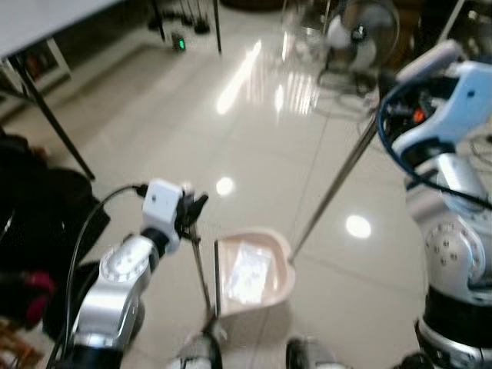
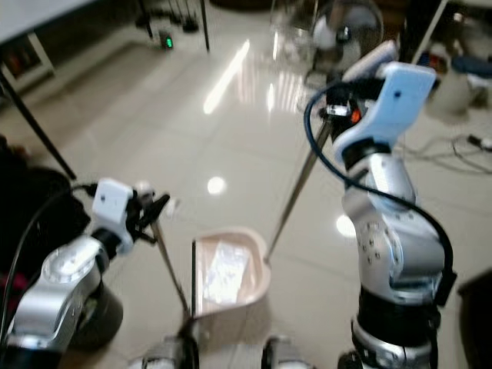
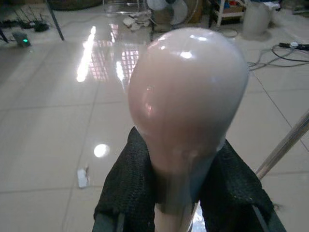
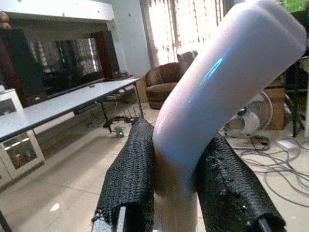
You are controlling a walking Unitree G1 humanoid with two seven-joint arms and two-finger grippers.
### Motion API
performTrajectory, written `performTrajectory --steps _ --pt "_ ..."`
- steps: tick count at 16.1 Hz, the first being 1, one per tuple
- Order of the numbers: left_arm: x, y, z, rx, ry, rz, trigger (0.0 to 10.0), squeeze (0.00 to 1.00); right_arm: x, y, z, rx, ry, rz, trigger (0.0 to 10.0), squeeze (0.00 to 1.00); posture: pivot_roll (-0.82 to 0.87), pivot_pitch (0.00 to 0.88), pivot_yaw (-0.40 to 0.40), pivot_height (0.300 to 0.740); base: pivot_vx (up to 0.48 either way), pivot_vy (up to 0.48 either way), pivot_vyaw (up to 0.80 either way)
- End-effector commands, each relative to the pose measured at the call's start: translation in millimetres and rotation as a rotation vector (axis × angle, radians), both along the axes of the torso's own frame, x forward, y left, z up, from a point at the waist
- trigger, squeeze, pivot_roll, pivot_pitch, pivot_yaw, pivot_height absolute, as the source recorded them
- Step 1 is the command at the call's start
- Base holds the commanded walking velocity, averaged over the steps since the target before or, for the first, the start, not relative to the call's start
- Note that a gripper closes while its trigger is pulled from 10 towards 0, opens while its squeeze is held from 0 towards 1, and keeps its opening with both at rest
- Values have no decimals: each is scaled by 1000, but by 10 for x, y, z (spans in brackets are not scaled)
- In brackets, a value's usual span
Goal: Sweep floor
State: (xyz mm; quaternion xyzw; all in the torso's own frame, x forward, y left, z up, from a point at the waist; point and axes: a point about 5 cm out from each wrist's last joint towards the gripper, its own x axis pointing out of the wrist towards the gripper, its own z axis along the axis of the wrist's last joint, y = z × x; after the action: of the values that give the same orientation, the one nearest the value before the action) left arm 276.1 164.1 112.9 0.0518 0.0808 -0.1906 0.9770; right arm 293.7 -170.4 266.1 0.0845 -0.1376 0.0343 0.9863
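A pale pink dustpan (image 1: 254, 270) rests on the tiled floor in front of my feet, with a crumpled white scrap (image 1: 247, 267) lying in its tray. The broom's thin metal pole (image 1: 200, 265) rises to my left gripper (image 1: 190, 211), which is shut on the pole's rounded pink knob (image 3: 188, 96). The dustpan's silver pole (image 1: 334, 188) slants down from my raised right gripper (image 2: 346, 104) to the dustpan's right rim. The right gripper is shut on the dustpan's white handle end (image 4: 227, 82).
A black bag (image 1: 34, 231) sits on the floor at my left. A table leg (image 1: 50, 115) slants behind it. A floor fan (image 1: 357, 34) and cables (image 2: 461, 146) stand at the far right. A small white scrap (image 3: 82, 176) lies on the shiny tiles.
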Motion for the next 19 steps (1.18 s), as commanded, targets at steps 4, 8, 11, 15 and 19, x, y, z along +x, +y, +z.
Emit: performTrajectory --steps 4,8,11,15,19 --pt "-29 34 67 4 -34 18 10000 0 -15 35 51 10 -22 28 10000 0 -125 96 24 740 -253 0 0" --pt "-33 41 64 6 -31 16 10000 0 -20 45 43 15 -23 29 10000 0 -127 93 29 740 -251 0 0" --pt "-34 38 66 6 -33 12 10000 0 -25 57 30 16 -20 29 10000 0 -128 85 29 740 -252 0 0" --pt "-67 70 2 15 3 15 10000 0 -22 51 87 20 -29 27 10000 0 -132 79 32 740 0 0 0" --pt "-42 93 18 26 -12 33 10000 0 0 1 218 39 -65 12 10000 0 -129 76 30 740 0 0 0"
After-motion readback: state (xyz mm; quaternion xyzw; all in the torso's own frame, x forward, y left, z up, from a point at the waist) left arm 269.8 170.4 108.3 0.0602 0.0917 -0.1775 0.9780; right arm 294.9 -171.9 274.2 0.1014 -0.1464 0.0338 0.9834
